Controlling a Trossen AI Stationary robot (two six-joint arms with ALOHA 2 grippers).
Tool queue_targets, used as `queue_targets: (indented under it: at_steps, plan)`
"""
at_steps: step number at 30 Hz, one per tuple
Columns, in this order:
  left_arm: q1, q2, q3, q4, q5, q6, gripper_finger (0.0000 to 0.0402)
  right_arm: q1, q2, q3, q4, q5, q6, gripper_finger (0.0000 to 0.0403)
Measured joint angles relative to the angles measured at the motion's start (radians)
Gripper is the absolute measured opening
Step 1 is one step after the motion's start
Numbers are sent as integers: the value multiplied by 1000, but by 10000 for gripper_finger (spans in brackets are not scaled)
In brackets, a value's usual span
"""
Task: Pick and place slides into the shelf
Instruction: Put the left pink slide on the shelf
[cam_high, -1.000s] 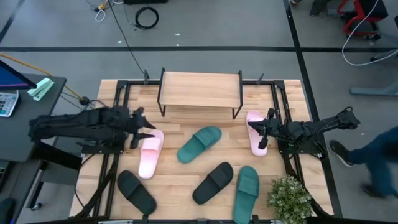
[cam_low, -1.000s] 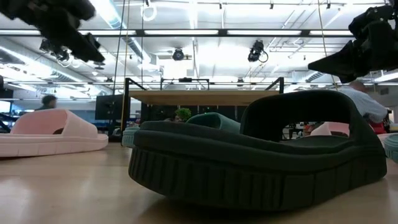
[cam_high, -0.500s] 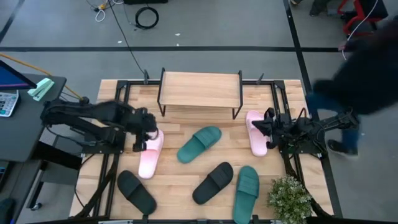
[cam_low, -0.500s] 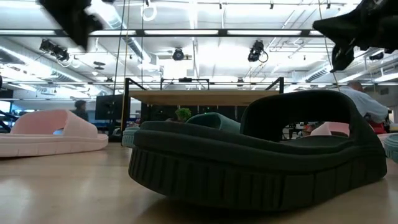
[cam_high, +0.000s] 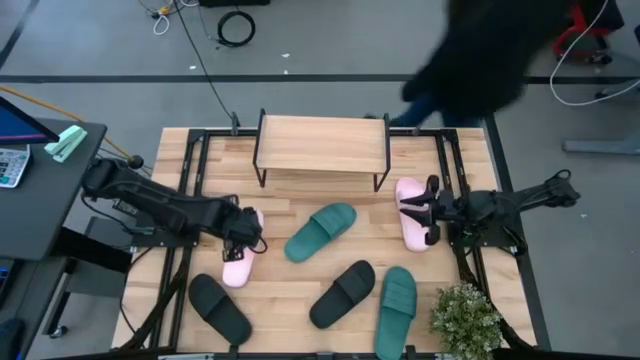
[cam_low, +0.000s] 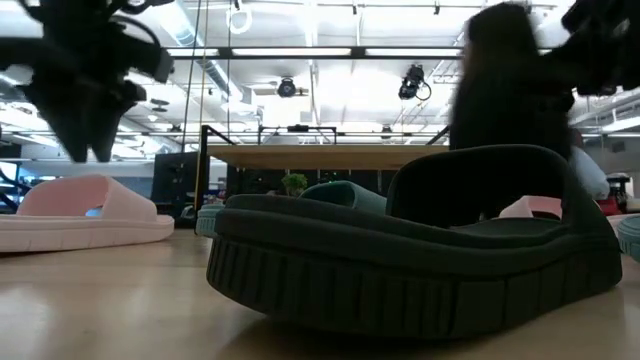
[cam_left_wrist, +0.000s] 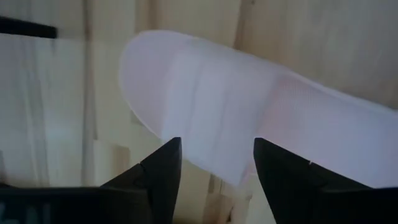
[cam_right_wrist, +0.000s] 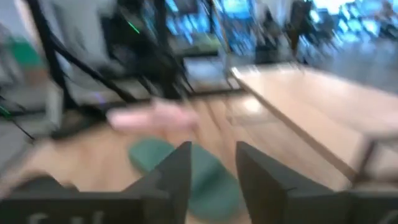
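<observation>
Six slides lie on the counter (cam_high: 300, 275), none yet on the shelf (cam_high: 322, 143), which stands bare at upper centre of the high view. The step in hand looks like the first pick, both arms going for the pink pair.

At left of centre, the left claw (cam_high: 243, 240) hangs over the left pink slide (cam_high: 240, 262); in the left wrist view its fingers (cam_left_wrist: 163, 171) stand wide, with the strap (cam_left_wrist: 211, 124) just beyond the gap. It likely needs to drop, straddle the strap and close.

At right of centre, the right claw (cam_high: 428, 212) hovers level, well above the right pink slide (cam_high: 409, 214), fingers parted and holding nothing.

The teal slides (cam_high: 320, 231) and black slides (cam_high: 343, 294) lie lower, untouched.
</observation>
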Motion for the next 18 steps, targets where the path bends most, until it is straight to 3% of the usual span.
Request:
queue_targets:
  at_steps: [4,11,18]
  plan:
    - [-32,54,-7,6,0,-28,199,0,49,71,-154,58,11,180]
    - [-82,116,-7,41,-8,-144,183,0,132,96,-166,77,8,207]
    - [-69,186,-7,28,-212,-155,183,0,177,96,-159,78,-24,208]
